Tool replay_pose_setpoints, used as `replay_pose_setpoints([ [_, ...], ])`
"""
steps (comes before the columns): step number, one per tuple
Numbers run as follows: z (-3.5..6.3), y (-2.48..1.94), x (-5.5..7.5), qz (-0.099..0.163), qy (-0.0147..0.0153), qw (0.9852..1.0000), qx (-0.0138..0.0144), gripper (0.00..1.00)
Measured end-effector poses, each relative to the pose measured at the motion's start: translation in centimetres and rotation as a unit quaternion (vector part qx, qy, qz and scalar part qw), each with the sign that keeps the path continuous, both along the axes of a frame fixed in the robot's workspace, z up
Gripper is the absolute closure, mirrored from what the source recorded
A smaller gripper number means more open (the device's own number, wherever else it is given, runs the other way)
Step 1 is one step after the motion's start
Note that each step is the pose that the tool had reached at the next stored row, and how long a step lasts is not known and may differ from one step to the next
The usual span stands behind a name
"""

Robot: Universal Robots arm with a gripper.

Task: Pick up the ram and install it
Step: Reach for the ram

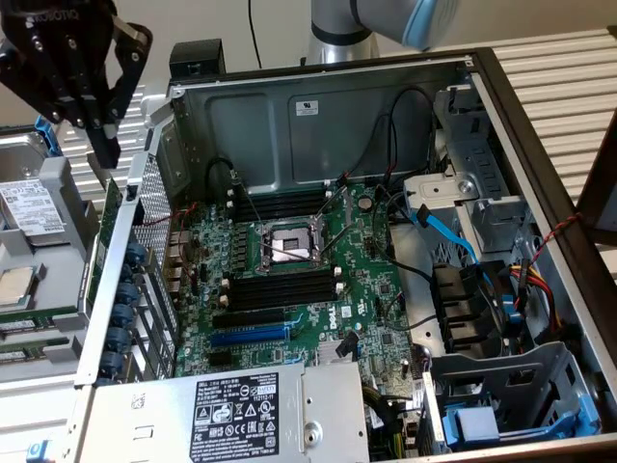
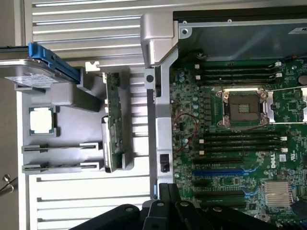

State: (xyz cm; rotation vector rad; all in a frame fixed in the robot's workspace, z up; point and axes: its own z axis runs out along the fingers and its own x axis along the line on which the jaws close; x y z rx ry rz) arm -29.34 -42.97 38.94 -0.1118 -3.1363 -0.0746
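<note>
While the fingers (image 1: 103, 149) hang pressed together and empty just outside the computer case (image 1: 318, 106), two rams stand on edge in the grey tray (image 2: 72, 100). Their long axes run about square to the case wall beside the tray. One loose processor (image 2: 42, 120) lies nearby.

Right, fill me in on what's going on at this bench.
A robot arm is working beside an open computer case. Its gripper, shut with nothing in it, hangs outside the case over a grey parts tray. The rams stand on edge in that tray, not yet picked up. The black memory slots on the motherboard look empty.
</note>
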Motion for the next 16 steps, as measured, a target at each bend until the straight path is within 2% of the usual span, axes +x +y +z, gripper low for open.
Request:
replay_pose_setpoints([
  [2, -0.01, 0.05, -0.9, 0.0, 0.0001, 1.0, -0.0001, 0.89],
  [3, -0.02, 0.22, -1.2, 0.0, -0.0001, 1.0, 0.0, 0.89],
  [8, -0.02, 1.62, -2.3, 0.002, 0.0, 1.0, 0.0, 0.89],
  [9, -0.02, 1.77, -2.6, 0.002, 0.0, 1.0, 0.0, 0.89],
  [16, -0.06, 1.83, -5.8, 0.004, 0.0005, 1.0, 0.0006, 0.89],
])
